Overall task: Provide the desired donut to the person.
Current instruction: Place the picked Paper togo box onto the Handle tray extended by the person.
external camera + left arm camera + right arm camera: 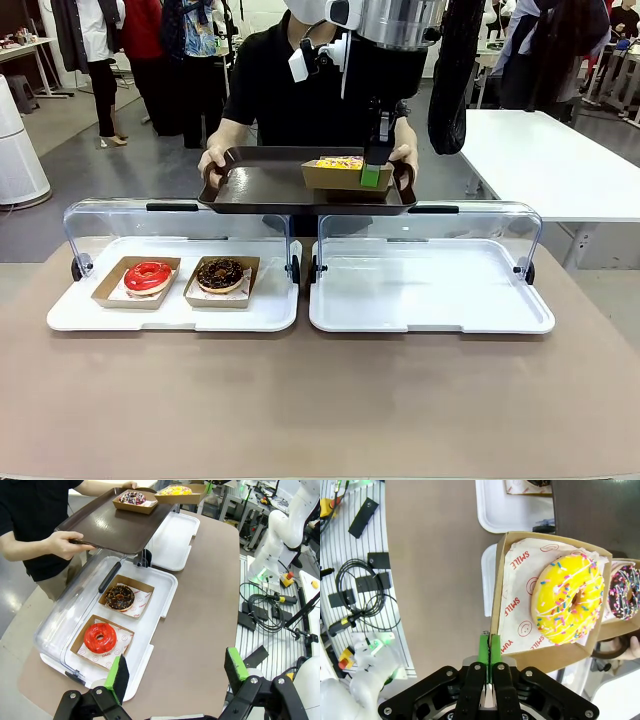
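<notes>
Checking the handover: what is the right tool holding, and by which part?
The right tool pinches the brown cardboard tray carrying the yellow sprinkled donut, by its side wall's rim.

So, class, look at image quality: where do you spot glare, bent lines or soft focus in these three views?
Front view: ceiling light glints on the clear lids and the white tray. Left wrist view: wide-angle lens curves the table edge; the near left gripper looks soft. Right wrist view: the yellow sprinkled donut is sharp, evenly lit.

Yellow sprinkled donut point(568, 598) in cardboard tray point(506, 592), over brown tray point(270, 190) held by person point(290, 90).
</notes>
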`<state>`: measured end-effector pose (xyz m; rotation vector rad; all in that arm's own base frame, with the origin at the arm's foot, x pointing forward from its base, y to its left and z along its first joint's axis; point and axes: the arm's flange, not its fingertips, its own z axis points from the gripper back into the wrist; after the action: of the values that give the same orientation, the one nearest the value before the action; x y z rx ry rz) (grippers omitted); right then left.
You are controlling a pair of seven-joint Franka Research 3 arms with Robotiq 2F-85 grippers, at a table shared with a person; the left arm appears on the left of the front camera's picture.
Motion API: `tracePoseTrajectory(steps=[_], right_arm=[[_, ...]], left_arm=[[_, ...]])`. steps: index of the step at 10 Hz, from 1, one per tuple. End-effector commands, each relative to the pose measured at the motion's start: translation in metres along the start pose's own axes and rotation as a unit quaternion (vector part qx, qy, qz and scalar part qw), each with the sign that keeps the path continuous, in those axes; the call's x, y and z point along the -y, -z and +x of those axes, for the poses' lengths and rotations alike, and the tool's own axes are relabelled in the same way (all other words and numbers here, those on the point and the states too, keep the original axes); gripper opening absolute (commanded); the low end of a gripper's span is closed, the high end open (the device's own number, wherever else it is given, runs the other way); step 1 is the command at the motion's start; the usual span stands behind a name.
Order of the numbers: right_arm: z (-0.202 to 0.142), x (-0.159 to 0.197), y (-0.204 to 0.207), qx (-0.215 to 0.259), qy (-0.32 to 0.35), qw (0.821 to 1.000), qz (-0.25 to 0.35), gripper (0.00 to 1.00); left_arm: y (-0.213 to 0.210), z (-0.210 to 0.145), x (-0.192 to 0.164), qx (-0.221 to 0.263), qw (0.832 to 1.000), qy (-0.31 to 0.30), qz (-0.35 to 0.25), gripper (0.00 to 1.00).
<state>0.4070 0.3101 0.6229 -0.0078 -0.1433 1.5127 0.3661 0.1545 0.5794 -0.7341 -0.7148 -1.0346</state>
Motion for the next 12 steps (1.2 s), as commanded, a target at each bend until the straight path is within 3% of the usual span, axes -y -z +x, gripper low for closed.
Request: tracePoseTrajectory(steps=[1, 3, 7, 12], right_arm=[[-0.002, -0.004, 0.001, -0.002, 0.001, 1.000, 0.001, 0.00], [0.000, 0.000, 0.000, 0.000, 0.000, 1.000, 0.000, 0.01], [0.062, 0.019, -0.014, 0.041, -0.048, 0.997, -0.038, 0.01], [0.113, 0.049, 0.027, 0.059, -0.086, 0.994, -0.030, 0.01]], left_arm=[[0.000, 0.001, 0.001, 0.002, 1.000, 0.002, 0.000, 1.00], [0.000, 0.001, 0.001, 0.002, 1.000, 0.002, 0.000, 1.00], [0.000, 0.001, 0.001, 0.002, 1.000, 0.002, 0.000, 1.00], [0.000, 0.001, 0.001, 0.002, 1.000, 0.002, 0.000, 1.00]])
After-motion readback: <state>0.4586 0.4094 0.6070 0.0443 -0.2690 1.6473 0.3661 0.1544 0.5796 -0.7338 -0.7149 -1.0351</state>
